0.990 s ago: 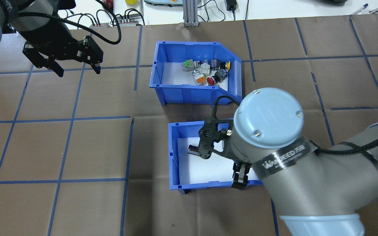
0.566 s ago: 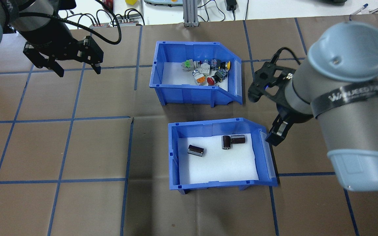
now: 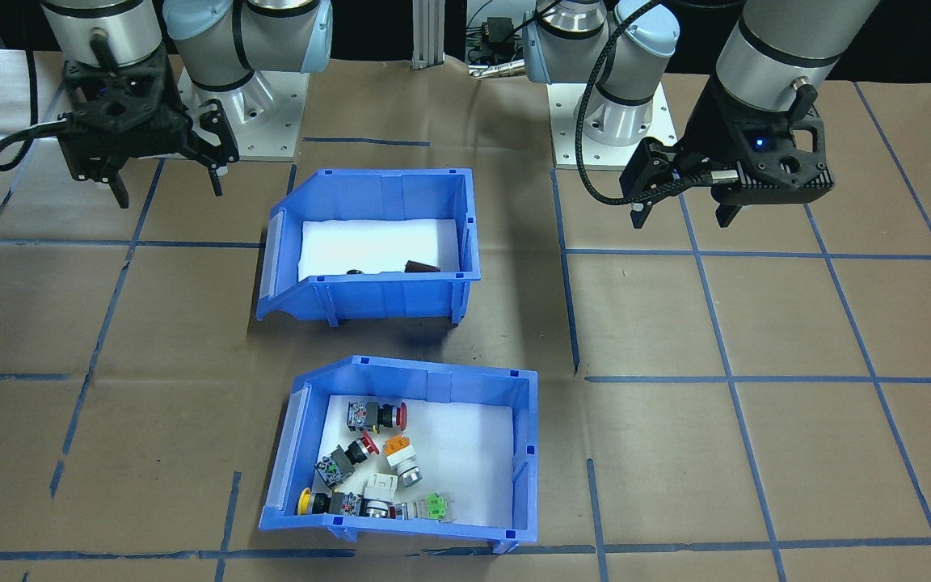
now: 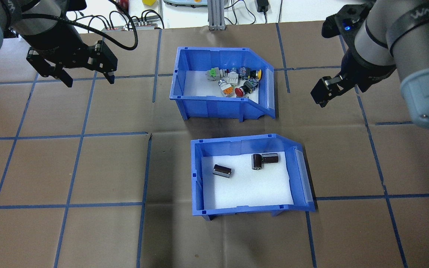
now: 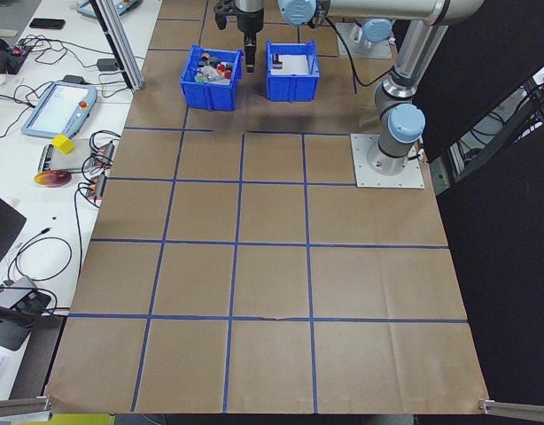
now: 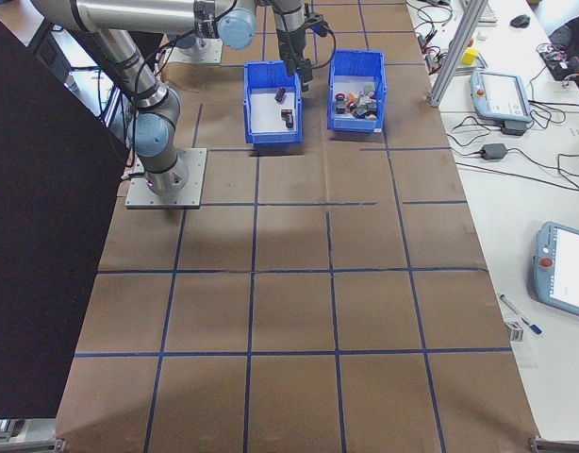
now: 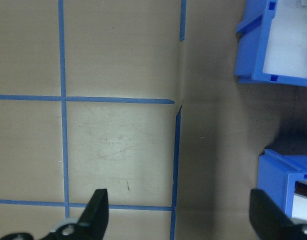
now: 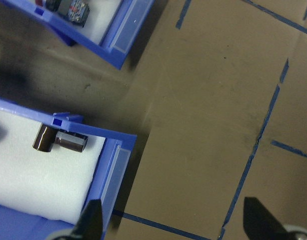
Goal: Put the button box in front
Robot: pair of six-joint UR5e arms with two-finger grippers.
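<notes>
The button box is a blue bin with red, orange, yellow and green capped switches on white foam. It stands on the table on the far side from the robot's base, also seen in the front-facing view. My left gripper hangs open and empty well to the box's left. My right gripper is open and empty in the air to the box's right. Both wrist views show wide-apart fingers.
A second blue bin with dark cylinders sits just nearer the robot than the button box. Blue tape lines grid the brown paper. An aluminium post and cables stand at the far edge.
My right arm has lifted off the nearer bin and swung right and away, uncovering that bin and its cylinders. The left arm and both bins have not moved.
</notes>
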